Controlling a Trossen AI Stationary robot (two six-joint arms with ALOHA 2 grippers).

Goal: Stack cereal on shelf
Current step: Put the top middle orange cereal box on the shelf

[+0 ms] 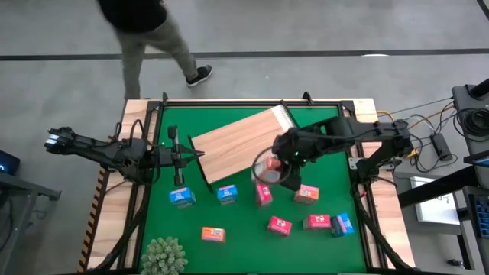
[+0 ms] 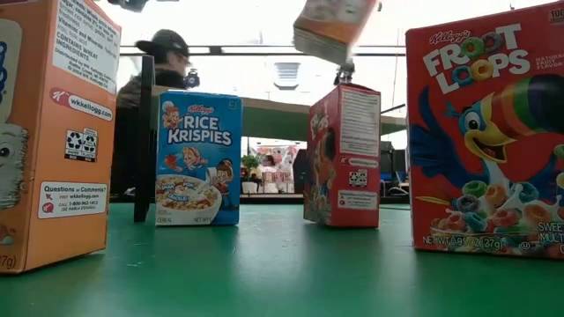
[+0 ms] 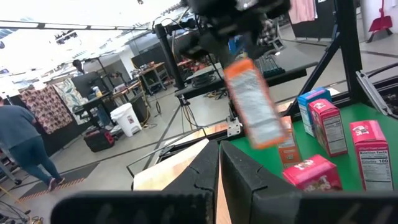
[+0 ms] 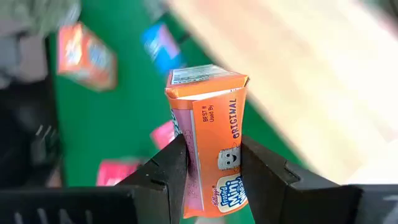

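One orange cereal box is clamped between the right end effector fingers, squeezed on its two broad faces and sticking out past the fingertips. In the low view that box hangs tilted in the air, above the upright boxes on the green table. From overhead, the right end effector sits just off the near edge of the shelf, which stands skewed on the mat, its board raised. Right below the held box stand a pink-red box and another orange box; two blue boxes sit further out toward the left arm. The left end effector is closed on nothing, its tip at the shelf's left edge, well apart from the held box. A person walks past the table's far side.
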